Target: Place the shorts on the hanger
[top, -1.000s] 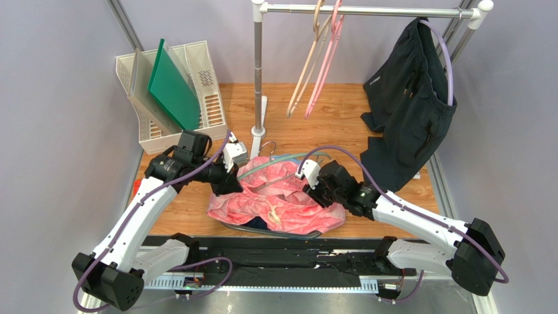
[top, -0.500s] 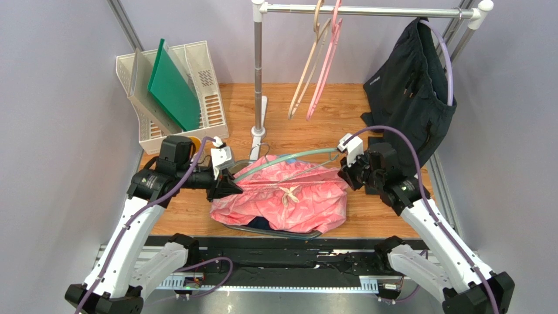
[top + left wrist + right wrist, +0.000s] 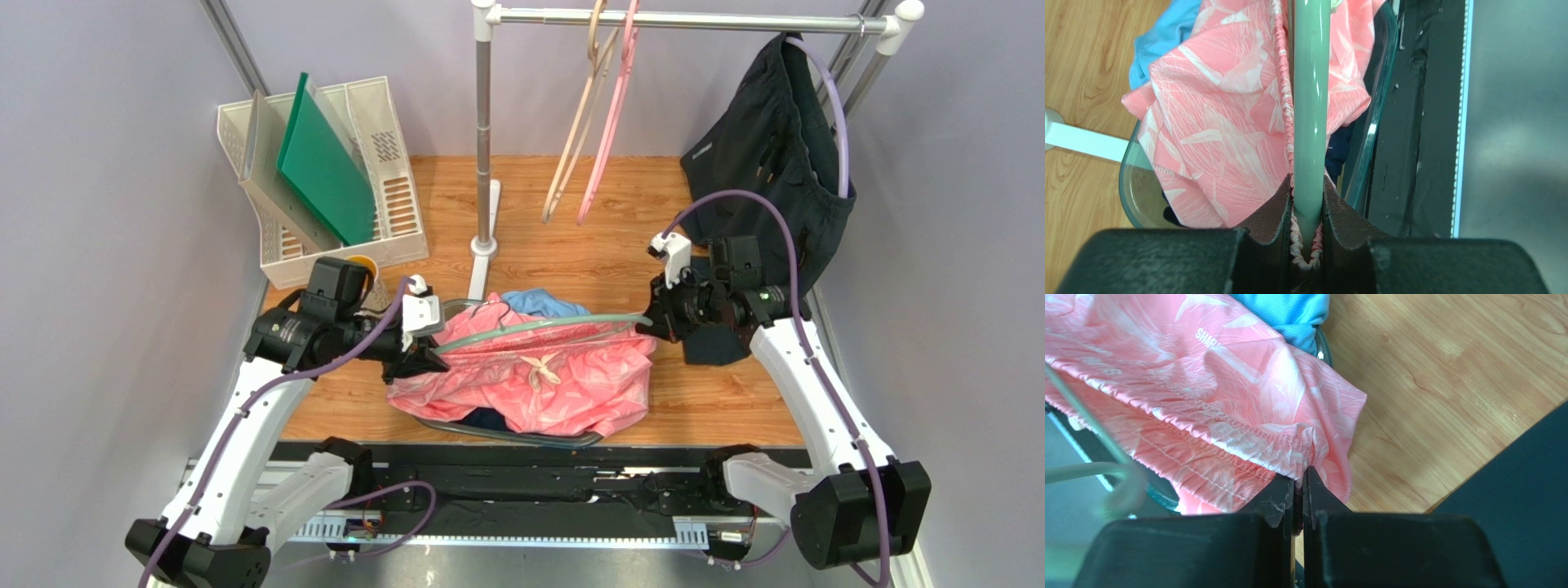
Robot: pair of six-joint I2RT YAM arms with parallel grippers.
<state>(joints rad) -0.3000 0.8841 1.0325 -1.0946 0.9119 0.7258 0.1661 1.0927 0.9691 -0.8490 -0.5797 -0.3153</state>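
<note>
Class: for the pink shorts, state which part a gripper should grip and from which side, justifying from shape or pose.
Grip the shorts by the gathered waistband at its right end, coming from the right, as the right gripper does. The ruched elastic forms a ridge the jaws can pinch; the thin panels would probably slip.

Navy garment (image 3: 767, 172), pink hanger (image 3: 610, 116), white rack (image 3: 390, 184)

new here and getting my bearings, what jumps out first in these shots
The large salmon-pink leaf-print shorts lie mid-table, stretched between both arms. The left gripper is shut on a thin sage-green plastic hanger plus the waistband; the right gripper pinches the shorts' opposite edge. At rear right, a dark navy garment hangs from a metal rail.
</note>
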